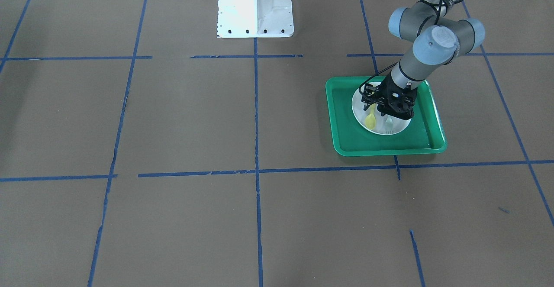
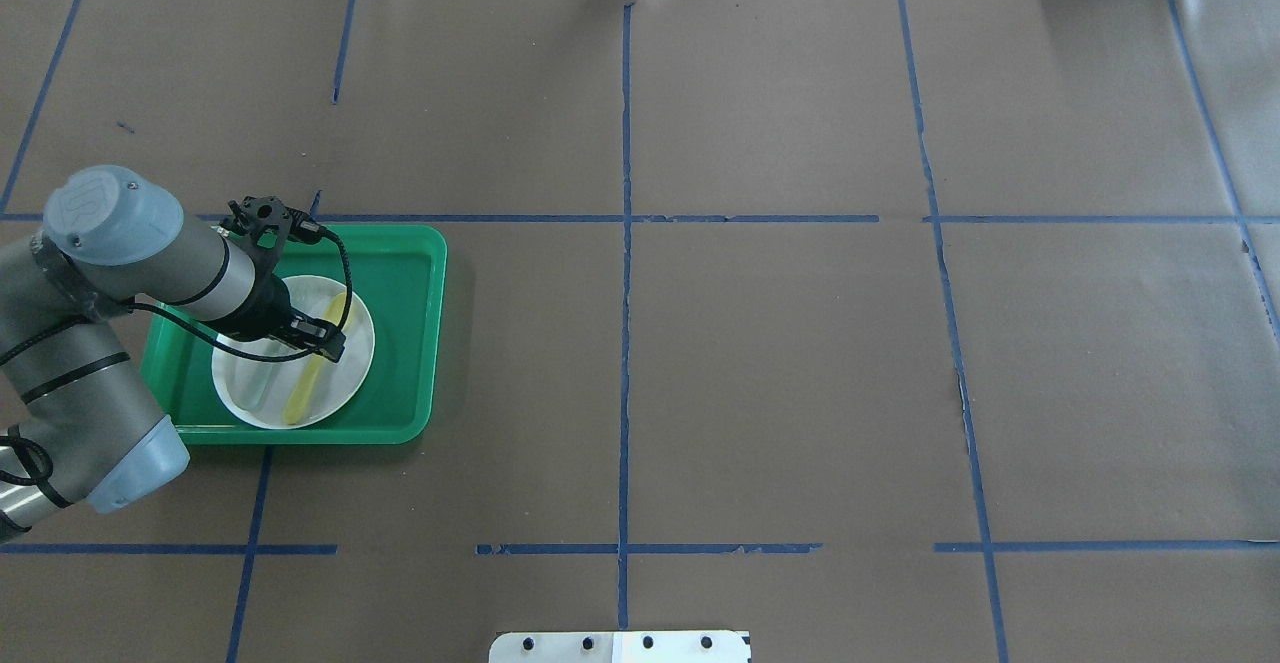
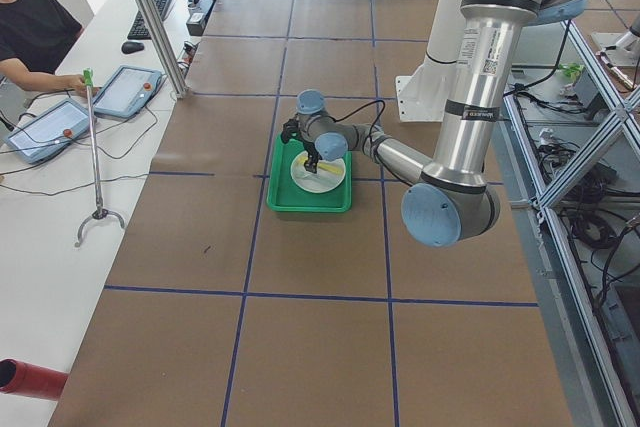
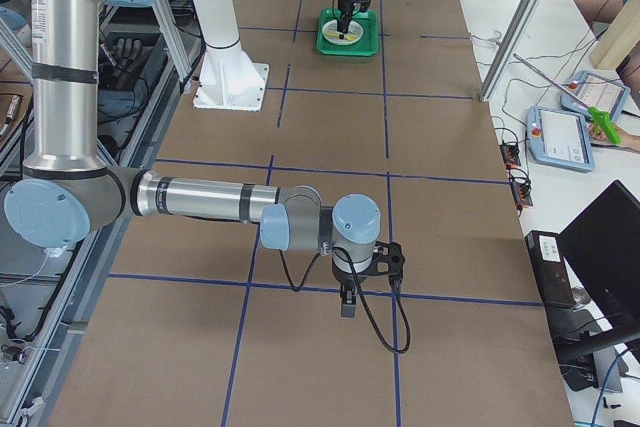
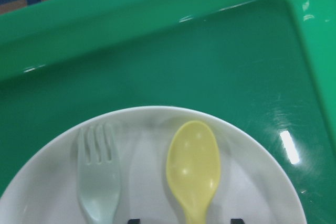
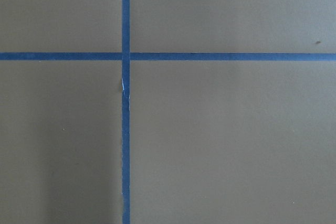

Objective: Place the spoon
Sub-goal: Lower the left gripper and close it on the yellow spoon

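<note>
Left jaws are open, low over the plate: two dark fingertips (image 5: 133,221) stand either side of the handle of the spoon (image 5: 193,163), with clear gaps and no pinch. The spoon lies flat on the plate (image 5: 252,182), its bowl pointing to 12 o'clock in the wrist view. The fork (image 5: 98,182) sits just beside it at 9 o'clock, not touching. The plate rests in the green tray (image 5: 157,61), out at 9 o'clock on the bench (image 2: 780,363) seen from overhead.

Whether the placing is done, with the spoon let go and only the lift away left, or a grab is under way, I cannot tell; the two would look the same. Right jaws hang over bare bench; open or closed, I cannot tell.
</note>
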You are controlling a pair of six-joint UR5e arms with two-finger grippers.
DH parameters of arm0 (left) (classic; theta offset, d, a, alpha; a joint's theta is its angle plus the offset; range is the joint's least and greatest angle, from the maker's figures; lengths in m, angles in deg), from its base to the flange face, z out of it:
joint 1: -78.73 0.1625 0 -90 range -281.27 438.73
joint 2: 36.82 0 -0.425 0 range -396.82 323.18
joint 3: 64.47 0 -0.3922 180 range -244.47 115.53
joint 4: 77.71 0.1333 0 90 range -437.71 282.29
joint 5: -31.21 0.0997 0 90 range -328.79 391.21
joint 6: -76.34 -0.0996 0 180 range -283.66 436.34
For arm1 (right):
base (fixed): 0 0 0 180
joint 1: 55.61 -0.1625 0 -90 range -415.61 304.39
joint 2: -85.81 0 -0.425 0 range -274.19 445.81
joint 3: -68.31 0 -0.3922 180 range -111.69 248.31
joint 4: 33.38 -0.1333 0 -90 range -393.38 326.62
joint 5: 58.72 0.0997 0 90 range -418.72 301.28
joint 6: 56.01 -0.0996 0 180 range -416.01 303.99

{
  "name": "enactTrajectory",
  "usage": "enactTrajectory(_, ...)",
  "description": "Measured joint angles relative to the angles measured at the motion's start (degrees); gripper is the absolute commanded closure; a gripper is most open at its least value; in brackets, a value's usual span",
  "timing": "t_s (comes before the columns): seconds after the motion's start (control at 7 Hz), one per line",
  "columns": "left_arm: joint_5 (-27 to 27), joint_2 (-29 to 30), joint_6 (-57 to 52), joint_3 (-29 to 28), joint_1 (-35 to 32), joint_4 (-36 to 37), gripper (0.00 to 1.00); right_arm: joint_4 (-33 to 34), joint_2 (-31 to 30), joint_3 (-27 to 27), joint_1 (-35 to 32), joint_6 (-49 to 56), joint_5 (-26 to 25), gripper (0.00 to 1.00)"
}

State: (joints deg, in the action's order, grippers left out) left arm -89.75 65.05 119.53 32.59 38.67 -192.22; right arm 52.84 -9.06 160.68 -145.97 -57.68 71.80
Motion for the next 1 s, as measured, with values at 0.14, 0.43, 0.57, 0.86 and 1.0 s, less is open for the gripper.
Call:
enactTrajectory(0.14,0.0,-0.1,0.0,0.0,0.0,0.0,0.73,0.0,0.0,0.0,0.0,0.0,0.0,0.0)
enactTrajectory(0.43,-0.1,-0.2,0.0,0.0,0.1,0.0,1.0,0.0,0.0,0.0,0.0,0.0,0.0,0.0)
enactTrajectory(0.57,-0.2,-0.3,0.0,0.2,0.1,0.0,1.0,0.0,0.0,0.0,0.0,0.0,0.0,0.0)
enactTrajectory(0.86,-0.4,-0.3,0.1,1.7,-0.2,1.4,1.0,0.0,0.0,0.0,0.0,0.0,0.0,0.0)
enactTrajectory(1.0,-0.5,0.4,1.0,3.6,-0.4,4.4,1.0,0.0,0.0,0.0,0.0,0.0,0.0,0.0)
